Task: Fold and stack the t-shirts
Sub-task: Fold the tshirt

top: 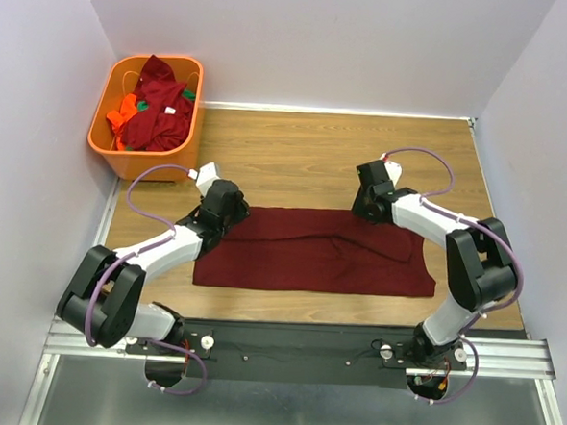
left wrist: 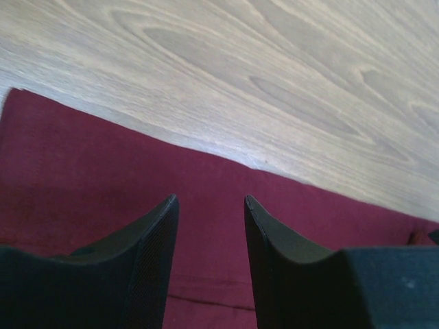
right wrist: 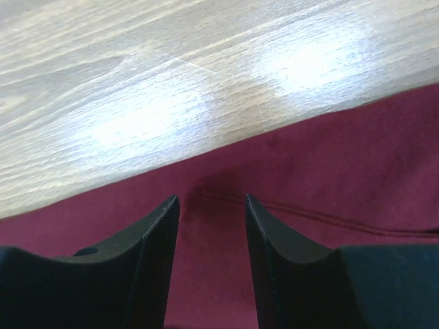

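A dark maroon t-shirt (top: 315, 253) lies flat on the wooden table, folded into a long wide band. My left gripper (top: 224, 201) hovers over its far left corner, jaws open, with only maroon t-shirt cloth (left wrist: 82, 171) between the fingers (left wrist: 154, 233). Over the far right edge stands my right gripper (top: 369, 200), also open above the t-shirt cloth (right wrist: 343, 164), nothing pinched between its fingers (right wrist: 271, 233). More t-shirts (top: 155, 108), maroon with orange and green showing, are piled in the basket.
An orange plastic basket (top: 110, 142) sits at the table's far left corner against the wall. Bare wood (top: 306, 161) stretches beyond the shirt. Walls close in on the left, back and right. A metal rail (top: 304, 344) runs along the near edge.
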You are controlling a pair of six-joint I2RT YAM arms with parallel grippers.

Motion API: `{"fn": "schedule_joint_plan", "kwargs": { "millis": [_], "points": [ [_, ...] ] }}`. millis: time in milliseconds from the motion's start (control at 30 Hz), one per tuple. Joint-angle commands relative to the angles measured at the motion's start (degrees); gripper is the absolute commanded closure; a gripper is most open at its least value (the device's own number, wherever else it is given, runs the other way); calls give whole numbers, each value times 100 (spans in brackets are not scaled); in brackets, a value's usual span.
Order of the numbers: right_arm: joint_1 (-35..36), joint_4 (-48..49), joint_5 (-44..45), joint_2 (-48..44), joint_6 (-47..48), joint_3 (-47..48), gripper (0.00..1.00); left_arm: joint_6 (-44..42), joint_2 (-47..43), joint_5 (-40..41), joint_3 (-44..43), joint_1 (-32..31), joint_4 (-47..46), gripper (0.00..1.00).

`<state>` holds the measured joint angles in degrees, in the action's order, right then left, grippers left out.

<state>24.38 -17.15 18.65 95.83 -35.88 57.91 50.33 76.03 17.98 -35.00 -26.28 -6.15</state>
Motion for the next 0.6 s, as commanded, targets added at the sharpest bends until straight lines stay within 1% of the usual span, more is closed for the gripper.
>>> {"fn": "schedule_joint_plan", "kwargs": {
  "millis": [0, 267, 333, 367, 433, 467, 567],
  "points": [
    [128, 71, 420, 321, 98, 264, 50, -84, 114, -93, -112, -131, -176, 50],
    [295, 98, 446, 594, 28, 379, 53, -84, 263, -119, -173, -219, -202, 50],
    [313, 98, 437, 586, 20, 362, 60, -93, 298, -136, -208, -263, -211, 50],
    [313, 97, 437, 560, -7, 344, 67, -119, 342, -128, -217, -281, -211, 51],
    [330, 97, 411, 507, -24, 265, 74, -137, 404, -154, -287, -316, -211, 51],
    [330, 97, 402, 428, -33, 230, 80, -163, 465, -189, -305, -368, -228, 51],
    [330, 97, 367, 244, -86, 46, 90, -260, 640, -277, -402, -491, -290, 52]
  ]
}}
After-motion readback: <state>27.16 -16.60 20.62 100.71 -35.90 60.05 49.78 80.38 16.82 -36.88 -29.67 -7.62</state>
